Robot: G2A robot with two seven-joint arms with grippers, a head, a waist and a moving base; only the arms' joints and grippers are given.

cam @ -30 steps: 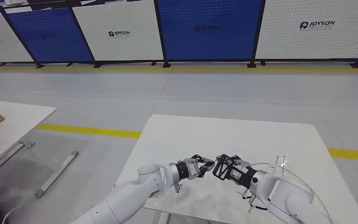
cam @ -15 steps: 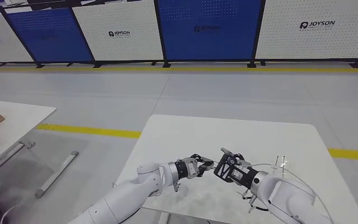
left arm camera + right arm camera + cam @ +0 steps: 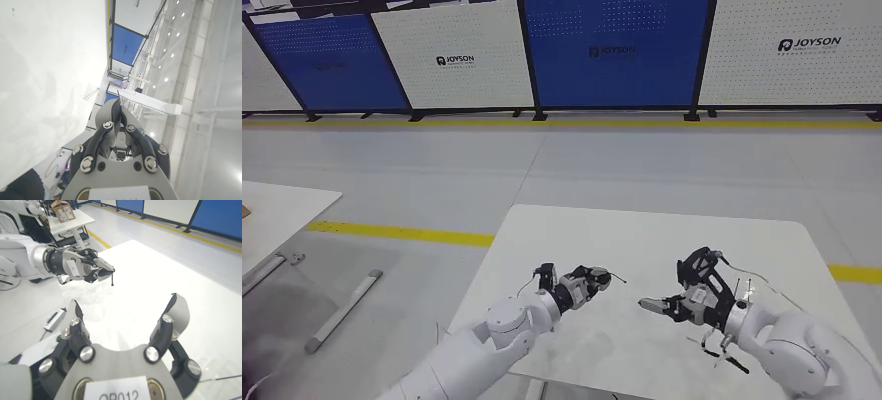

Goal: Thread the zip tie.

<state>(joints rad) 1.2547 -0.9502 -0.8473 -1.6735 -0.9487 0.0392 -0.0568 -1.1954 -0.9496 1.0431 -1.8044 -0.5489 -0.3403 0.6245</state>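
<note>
We log the L gripper (image 3: 111, 270) pinched tight on a thin black zip tie (image 3: 112, 278). A short end hangs below the tips, above the white table (image 3: 642, 235). R gripper (image 3: 124, 298) is spread wide w/ nothing in it, facing L, well apart.

We see bright ceiling lamps (image 3: 172, 55) above the desk (image 3: 151, 275) wash its top to a glaring white.

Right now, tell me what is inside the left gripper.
The left gripper is shut on a thin black zip tie; a short end with a small head hangs below it. The part pinched inside is covered.
</note>
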